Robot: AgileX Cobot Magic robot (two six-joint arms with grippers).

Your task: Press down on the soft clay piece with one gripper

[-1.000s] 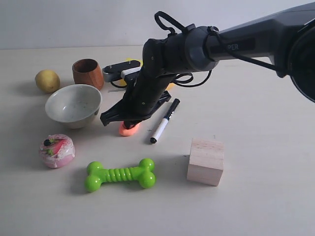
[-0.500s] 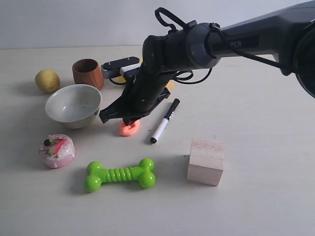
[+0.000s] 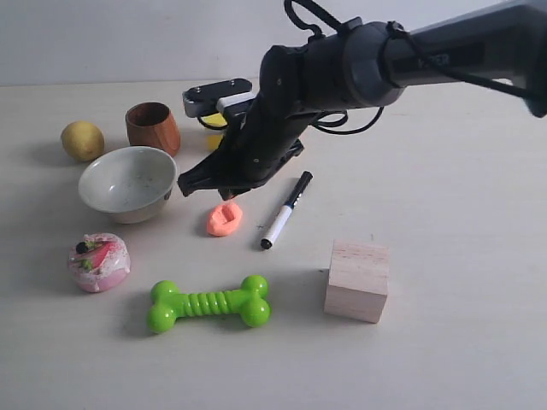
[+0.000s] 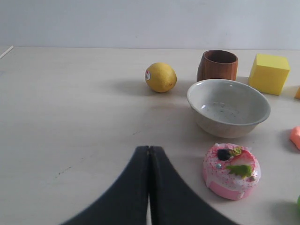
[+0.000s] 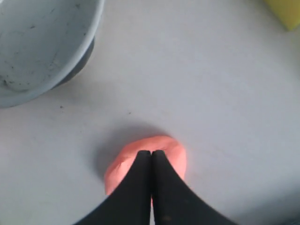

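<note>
The soft clay piece [image 3: 224,219] is a small salmon-orange lump with a dent in its top, lying on the table between the bowl and the marker pen. My right gripper [image 3: 227,196] hangs just above it, shut, with nothing held. In the right wrist view the closed fingertips [image 5: 151,152] sit over the clay [image 5: 166,149]. My left gripper [image 4: 149,149] is shut and empty above bare table. The clay [image 4: 296,137] peeks in at that view's edge.
A white bowl [image 3: 128,181], wooden cup [image 3: 152,126] and lemon [image 3: 82,140] stand to the left. A marker pen [image 3: 286,209] lies right of the clay. In front are a pink cake toy [image 3: 99,261], a green bone toy [image 3: 208,303] and a wooden block [image 3: 357,279].
My right gripper has lifted up off the clay and drawn back a little. The clay, covered before, now lies in the open with a dent.
</note>
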